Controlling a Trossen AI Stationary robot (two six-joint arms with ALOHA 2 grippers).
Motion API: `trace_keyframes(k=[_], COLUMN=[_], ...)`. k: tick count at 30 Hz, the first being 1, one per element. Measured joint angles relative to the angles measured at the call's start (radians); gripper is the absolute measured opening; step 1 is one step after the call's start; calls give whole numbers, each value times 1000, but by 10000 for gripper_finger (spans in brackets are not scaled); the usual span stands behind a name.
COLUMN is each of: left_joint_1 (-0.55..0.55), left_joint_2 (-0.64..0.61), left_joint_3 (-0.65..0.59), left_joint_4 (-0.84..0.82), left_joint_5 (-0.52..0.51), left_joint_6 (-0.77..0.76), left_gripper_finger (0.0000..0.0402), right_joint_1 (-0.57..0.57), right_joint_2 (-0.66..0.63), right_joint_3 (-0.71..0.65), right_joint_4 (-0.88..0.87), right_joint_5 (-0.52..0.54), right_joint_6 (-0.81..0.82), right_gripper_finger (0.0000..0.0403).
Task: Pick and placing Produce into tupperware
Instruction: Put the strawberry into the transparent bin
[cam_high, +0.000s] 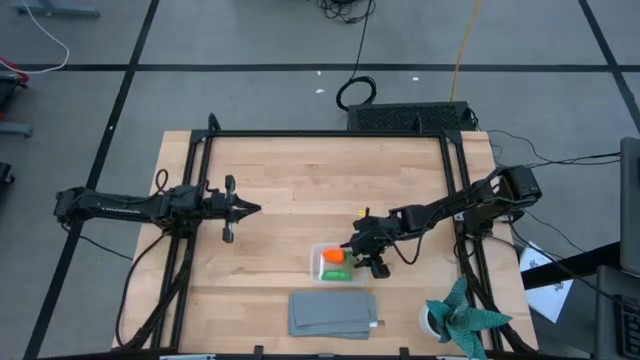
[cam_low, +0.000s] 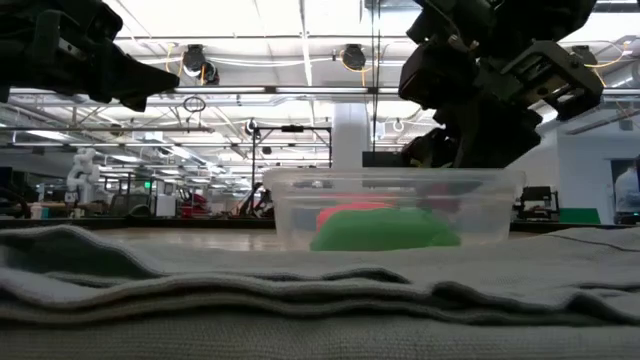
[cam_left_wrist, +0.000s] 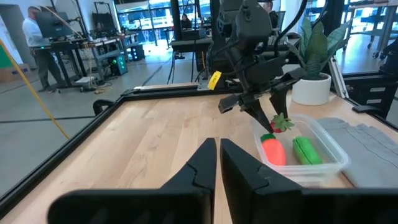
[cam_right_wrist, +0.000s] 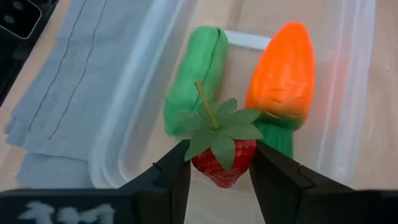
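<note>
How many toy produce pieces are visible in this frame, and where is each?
3. The carrot and the green pod lie side by side inside the tupperware. The strawberry is held between the right gripper fingers, above the container.

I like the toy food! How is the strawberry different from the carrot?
The strawberry is red with a green leafy top and thin stem; the carrot is orange with a green end. The strawberry is small and stubby; the carrot is longer. The strawberry is pinched in the right gripper above the tupperware; the carrot lies inside it beside the green pod. Both are toy produce.
</note>
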Motion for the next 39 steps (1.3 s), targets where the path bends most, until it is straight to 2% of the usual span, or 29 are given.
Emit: trace_keyframes(k=[10,20,33,39], left_joint_1=[0,0,0,0], left_joint_2=[0,0,0,0], left_joint_3=[0,0,0,0], left_joint_4=[2,2,2,2], left_joint_5=[0,0,0,0], left_joint_6=[0,-4,-5,-2], left_gripper_finger=[2,27,2,19], right_joint_1=[0,0,6,11], right_joint_2=[14,14,14,14], right_joint_3=[-1,-1,0,0], right_joint_4=[22,28,27,40], right_joint_5=[-4,-5,-8,-5], right_joint_6=[1,1,-1,-3], right_gripper_finger=[137,138,138,138])
